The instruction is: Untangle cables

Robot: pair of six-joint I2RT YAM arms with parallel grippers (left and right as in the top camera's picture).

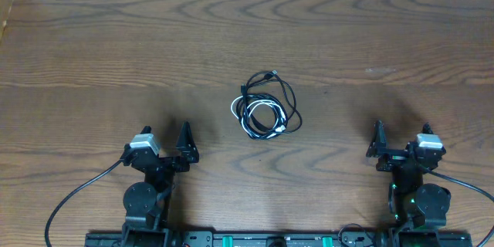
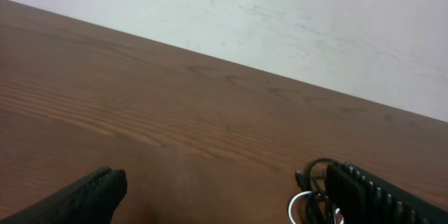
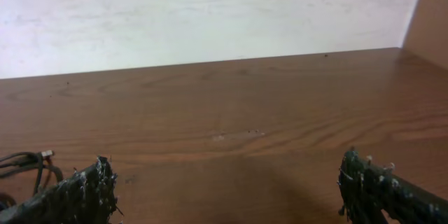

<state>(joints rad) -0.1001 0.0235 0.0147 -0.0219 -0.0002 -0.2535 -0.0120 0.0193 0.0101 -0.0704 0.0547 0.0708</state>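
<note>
Overhead view looks straight down on the whole table [image 1: 93,46]; both wrist views sit low near its front edge, facing the far wall [image 2: 315,14], and all three share the central cables [image 1: 265,106].

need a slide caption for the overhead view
Tangled black and white cables lie on the table between the left claw and right claw, both open and clear of them.

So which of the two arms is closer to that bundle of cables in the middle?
Left. The left arm sits back toward the robot's side, left of the cables; the right arm sits level with it on their right, farther off. Neither touches them.
</note>
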